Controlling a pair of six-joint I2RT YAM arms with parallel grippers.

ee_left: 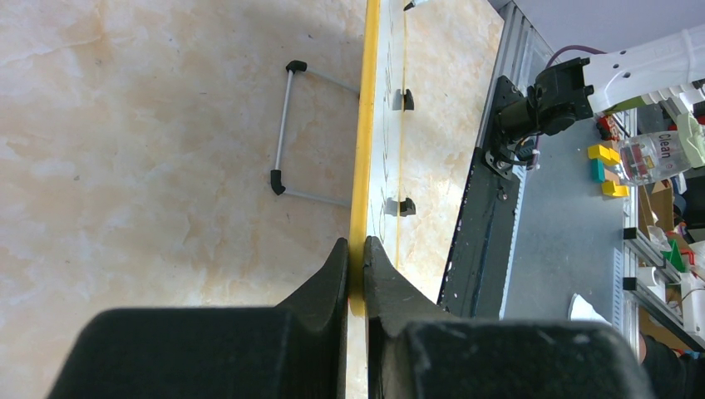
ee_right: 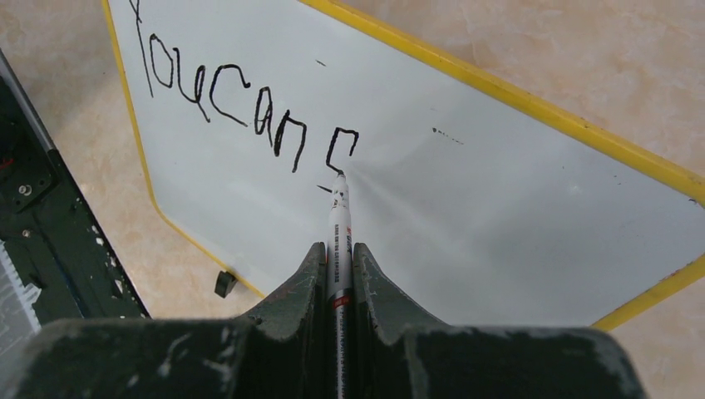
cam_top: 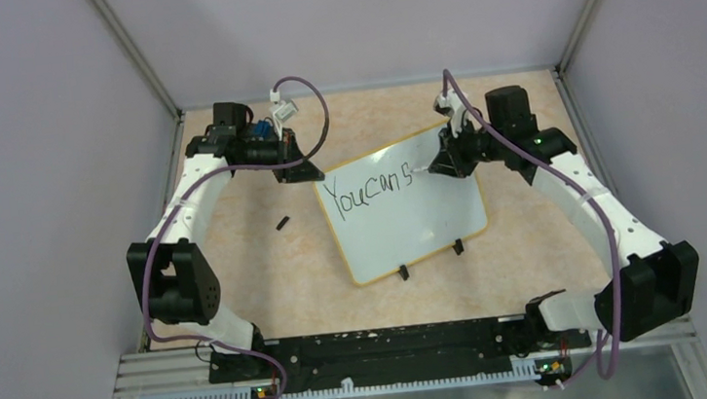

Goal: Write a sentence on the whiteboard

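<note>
The whiteboard [cam_top: 410,218] with its yellow rim stands propped on the tan table, black clip feet at its near edge. Black lettering [cam_top: 368,190] on it reads "You can" plus the start of an "s" [ee_right: 341,145]. My left gripper [cam_top: 313,172] is shut on the board's upper left corner; in the left wrist view the yellow rim [ee_left: 362,166] runs between its fingertips [ee_left: 356,249]. My right gripper [cam_top: 436,166] is shut on a white marker [ee_right: 337,224], whose tip is by the middle of the "s".
A small black marker cap [cam_top: 282,223] lies on the table left of the board. The board's wire stand [ee_left: 283,133] shows behind it. The black base rail [cam_top: 383,345] runs along the near edge. Grey walls enclose the table.
</note>
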